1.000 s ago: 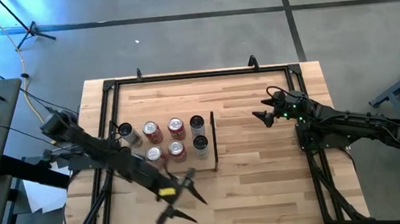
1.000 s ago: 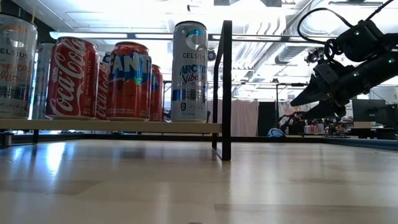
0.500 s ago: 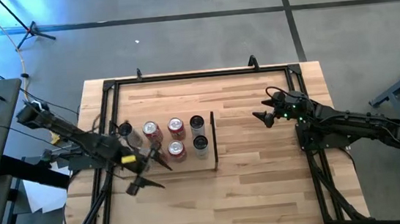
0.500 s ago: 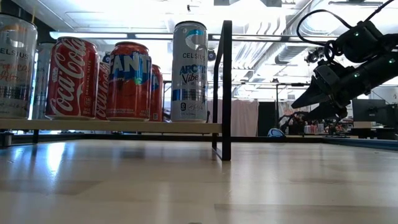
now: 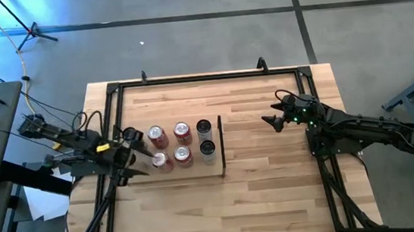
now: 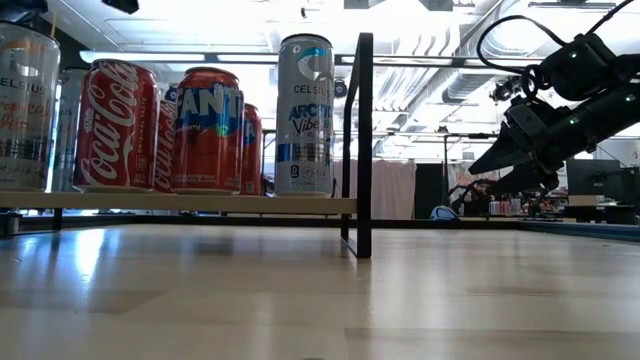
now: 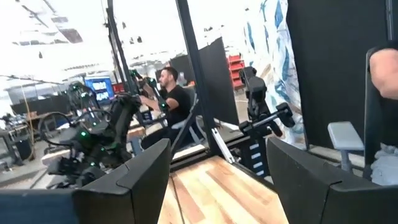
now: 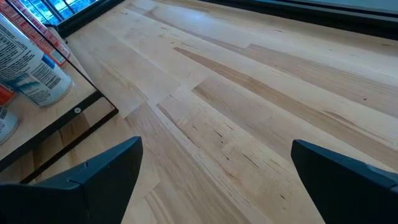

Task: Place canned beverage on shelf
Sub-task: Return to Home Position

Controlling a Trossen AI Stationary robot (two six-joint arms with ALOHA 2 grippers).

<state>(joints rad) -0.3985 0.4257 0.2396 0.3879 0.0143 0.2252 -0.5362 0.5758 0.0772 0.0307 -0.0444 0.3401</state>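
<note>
shelf: flat rectangular pale-wood panel (image 5: 197, 170) w/ thin dark upright strip (image 5: 221, 145) on one short edge; we place everything else by it.
task item: canned beverages, all upright on the shelf in two rows. We count seven from above.
cans id'd (low view): tall silver can w/ blue print (image 6: 305, 100) just beside the strip; orange-red soda can (image 6: 207, 130) next along; red cola can (image 6: 115, 125) beyond that; second tall silver can (image 6: 25, 105) at the end away from the strip.
off-shelf cans: none that we can see.
progress: stocking looks done, in our judgement. What's left is getting both arms to their rest pose.
L arm: left gripper (image 7: 219, 163) is just beside the shelf's short edge opp. the strip. Claw partly open, holding nothing.
R arm: right gripper (image 5: 274, 117) is well apart from the shelf on the strip side, above bare wood. Claw wide, empty.
surroundings: larger light-wood tabletop (image 8: 249, 93) w/ black metal frame (image 5: 188, 80) under the shelf; seated person in dark top (image 7: 171, 99) in the room beyond, far from the shelf.
in the way: the second tall silver can is near the left gripper, so we judge it and the nearby red can at risk of a knock. The strip stands between the right gripper and the cans, so little risk there.
</note>
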